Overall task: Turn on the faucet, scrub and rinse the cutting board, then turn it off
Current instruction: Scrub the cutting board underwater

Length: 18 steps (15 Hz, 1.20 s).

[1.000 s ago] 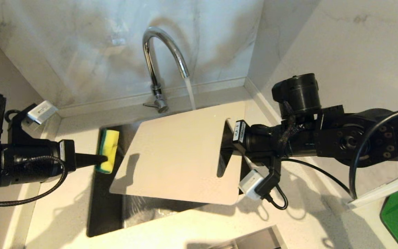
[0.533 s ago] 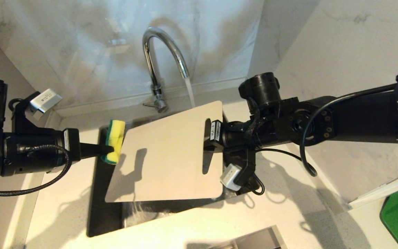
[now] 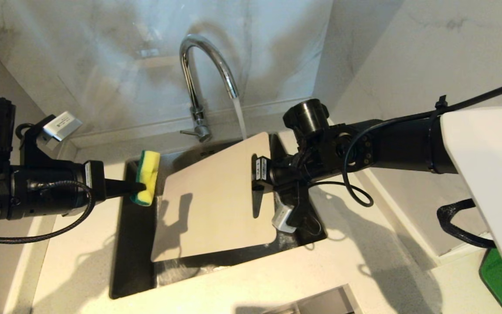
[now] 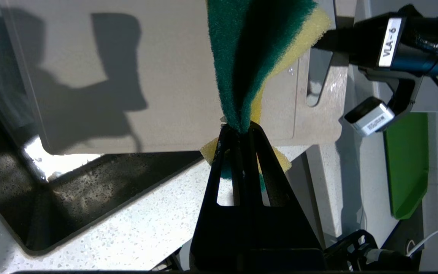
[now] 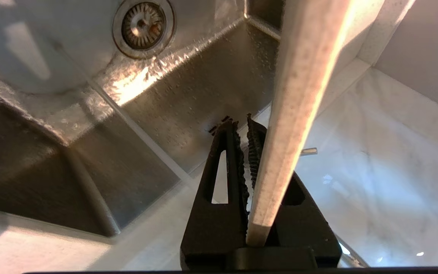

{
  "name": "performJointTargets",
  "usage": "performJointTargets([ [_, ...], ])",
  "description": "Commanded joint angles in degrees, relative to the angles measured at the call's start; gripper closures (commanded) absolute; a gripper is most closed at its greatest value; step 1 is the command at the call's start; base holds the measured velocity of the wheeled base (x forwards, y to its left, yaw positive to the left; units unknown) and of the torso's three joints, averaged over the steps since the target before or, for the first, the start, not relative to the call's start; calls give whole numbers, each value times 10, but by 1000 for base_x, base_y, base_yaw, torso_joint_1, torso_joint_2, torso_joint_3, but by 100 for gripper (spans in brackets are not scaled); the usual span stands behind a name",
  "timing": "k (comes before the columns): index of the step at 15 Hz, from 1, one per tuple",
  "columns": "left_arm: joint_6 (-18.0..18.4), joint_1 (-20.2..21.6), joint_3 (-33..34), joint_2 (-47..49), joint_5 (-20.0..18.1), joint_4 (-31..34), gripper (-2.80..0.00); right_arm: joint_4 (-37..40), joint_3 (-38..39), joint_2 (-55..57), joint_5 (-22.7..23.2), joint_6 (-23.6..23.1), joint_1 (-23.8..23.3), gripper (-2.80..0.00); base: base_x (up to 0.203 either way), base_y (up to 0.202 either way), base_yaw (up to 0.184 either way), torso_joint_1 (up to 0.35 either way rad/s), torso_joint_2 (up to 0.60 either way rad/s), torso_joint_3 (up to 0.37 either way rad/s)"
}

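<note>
The chrome faucet (image 3: 209,65) runs, its stream landing on the far corner of the cutting board (image 3: 211,200). The cream board hangs tilted over the sink. My right gripper (image 3: 255,186) is shut on its end strip beside the handle slot. In the right wrist view the board's edge (image 5: 299,95) runs between the jaws of the right gripper (image 5: 242,121). My left gripper (image 3: 140,188) is shut on a yellow-green sponge (image 3: 147,176), just left of the board's left edge. In the left wrist view the left gripper (image 4: 240,127) pinches the sponge (image 4: 249,57) in front of the board (image 4: 127,76).
The dark sink basin (image 3: 133,244) lies under the board, its drain (image 5: 143,23) showing in the right wrist view. A speckled counter (image 3: 81,261) rings the sink. Marble walls stand behind and to the right. A green object (image 3: 495,270) sits at the far right.
The right arm has carried the board left and tilted it steeper over the sink. The left gripper with the sponge has shifted slightly right, closer to the board's edge. Water keeps running.
</note>
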Motion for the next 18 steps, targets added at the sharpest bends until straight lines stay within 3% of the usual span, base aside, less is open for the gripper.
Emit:
performJointTargets([
  [1, -2, 0, 0, 2, -1, 0, 0, 14, -44, 33, 2, -27, -5, 0, 0, 0, 0, 0, 0, 0],
  [9, -2, 0, 0, 5, -1, 0, 0, 14, -105, 68, 3, -49, -34, 0, 0, 0, 0, 0, 0, 0],
  [18, -2, 0, 0, 14, -3, -1, 0, 0, -112, 76, 8, -51, -49, 0, 0, 0, 0, 0, 0, 0],
])
